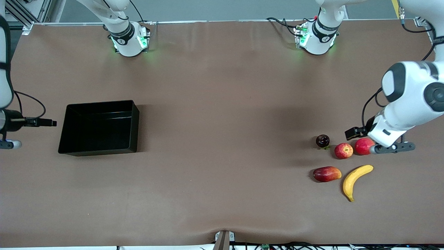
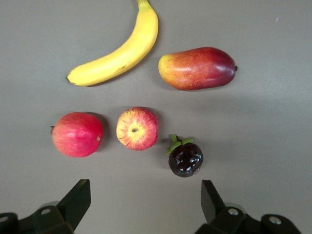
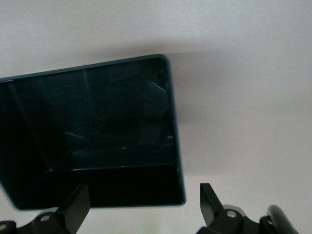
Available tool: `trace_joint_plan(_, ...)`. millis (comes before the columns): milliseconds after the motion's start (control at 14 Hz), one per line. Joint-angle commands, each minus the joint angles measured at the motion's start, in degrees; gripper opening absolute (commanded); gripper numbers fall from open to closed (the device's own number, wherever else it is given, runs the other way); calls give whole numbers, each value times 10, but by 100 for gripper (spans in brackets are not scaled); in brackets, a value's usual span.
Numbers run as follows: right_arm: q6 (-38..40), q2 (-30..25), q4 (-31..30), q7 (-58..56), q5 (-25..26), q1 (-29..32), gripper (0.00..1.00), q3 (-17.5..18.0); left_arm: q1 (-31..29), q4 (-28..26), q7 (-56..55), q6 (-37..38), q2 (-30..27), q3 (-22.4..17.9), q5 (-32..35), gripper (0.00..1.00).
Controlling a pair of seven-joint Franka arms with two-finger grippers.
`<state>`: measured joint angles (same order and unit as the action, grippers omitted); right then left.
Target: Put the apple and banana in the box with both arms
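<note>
The apple [image 1: 343, 150] [image 2: 137, 128], red with yellow streaks, lies on the brown table toward the left arm's end. The yellow banana [image 1: 356, 176] [image 2: 119, 52] lies nearer the front camera than the apple. My left gripper [image 2: 145, 200] hangs open over bare table just beside the apple, with nothing between its fingers. The black box [image 1: 100, 104] [image 3: 173, 122] stands empty toward the right arm's end. My right gripper [image 3: 144, 204] is open and empty, hovering over the table at the box's edge.
A smooth pinkish-red fruit [image 1: 364, 146] [image 2: 77, 134] lies beside the apple. A dark purple fruit with green leaves [image 1: 322, 140] [image 2: 185, 158] lies on the apple's other flank. A long red-yellow fruit [image 1: 326, 174] [image 2: 197, 68] lies beside the banana.
</note>
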<state>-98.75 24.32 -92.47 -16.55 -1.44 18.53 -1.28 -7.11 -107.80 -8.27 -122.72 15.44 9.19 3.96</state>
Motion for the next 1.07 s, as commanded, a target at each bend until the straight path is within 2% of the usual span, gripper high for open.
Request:
trace_joint_plan(0, -28, 21, -9, -13, -2, 12, 100, 10, -6, -7, -7, -35, 21, 2, 11, 100)
trace_joint_plan(143, -87, 24, -59, -30, 0, 11, 100, 10, -9, 15, -6, -41, 61, -4, 21, 100)
trace_joint_plan(214, -126, 24, -80, -70, 0, 12, 100, 10, -16, 28, -4, -42, 77, -6, 50, 100)
trace_joint_plan(286, -141, 25, -84, -96, 0, 15, 100, 10, -25, 34, -5, -45, 87, -4, 78, 100)
trace_joint_plan(429, -145, 34, -86, -102, -1, 26, 100, 10, -29, 33, -7, -69, 105, -5, 83, 100)
trace_joint_plan(500, -145, 38, -86, -102, -1, 27, 92, 10, -28, 33, -8, -71, 107, -4, 83, 100)
trace_joint_plan(643, -145, 39, -88, -102, -1, 29, 63, 10, -26, 33, -10, -74, 113, -4, 78, 100)
trace_joint_plan(786, -144, 44, -88, -103, -6, 39, 54, 11, -26, 33, -25, -81, 121, -4, 77, 100)
trace_joint_plan(857, -144, 47, -88, -103, -6, 39, 41, 10, -26, 33, -34, -85, 127, -4, 77, 100)
trace_joint_plan(929, -143, 47, -89, -103, -6, 40, 38, 10, -24, 33, -39, -88, 130, -3, 77, 100)
trace_joint_plan(1000, -143, 48, -90, -103, -6, 40, 26, 10, -25, 33, -39, -95, 136, -4, 77, 100)
